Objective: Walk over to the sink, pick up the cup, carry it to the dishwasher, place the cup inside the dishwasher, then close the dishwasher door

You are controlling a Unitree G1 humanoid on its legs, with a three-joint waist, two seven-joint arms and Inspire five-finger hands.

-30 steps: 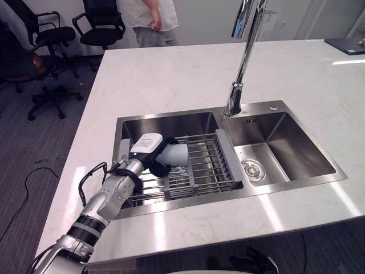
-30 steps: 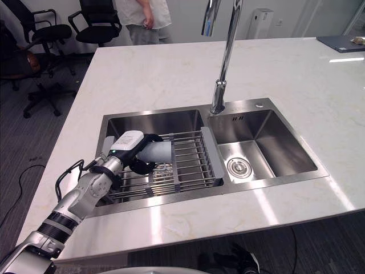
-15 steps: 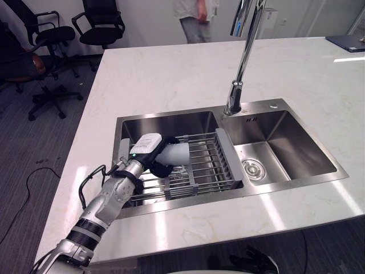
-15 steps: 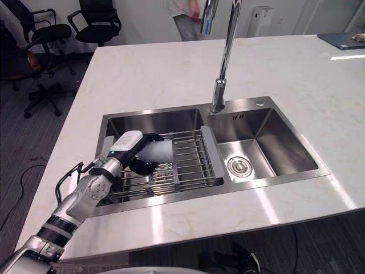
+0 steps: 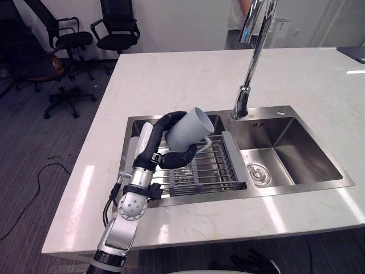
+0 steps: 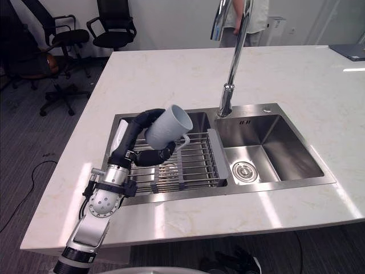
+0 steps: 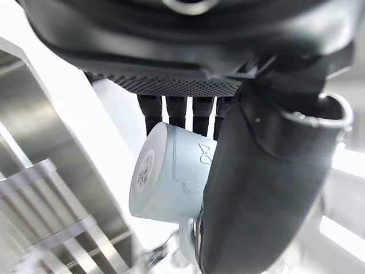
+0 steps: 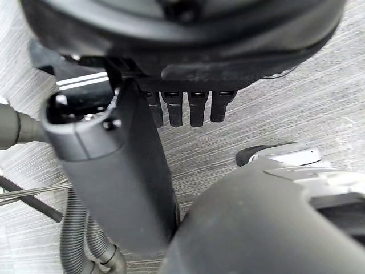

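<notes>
Cup: pale grey mug, held in the air over the rack, not touching it. Tilted, mouth up and away from the robot, handle on the underside.
Left hand: closed round the cup, with fingers curled over its upper wall and thumb hooked beneath. The left wrist view shows the cup's base against the fingers.
Rack: wire, spans the left basin of the sink.
Right basin: drain visible.
Faucet: tall, stands behind the divider between the basins.
Counter: pale marble.
Right hand: hangs over grey carpet floor, fingers relaxed, holding nothing.
Beyond the counter: office chairs and a person.
</notes>
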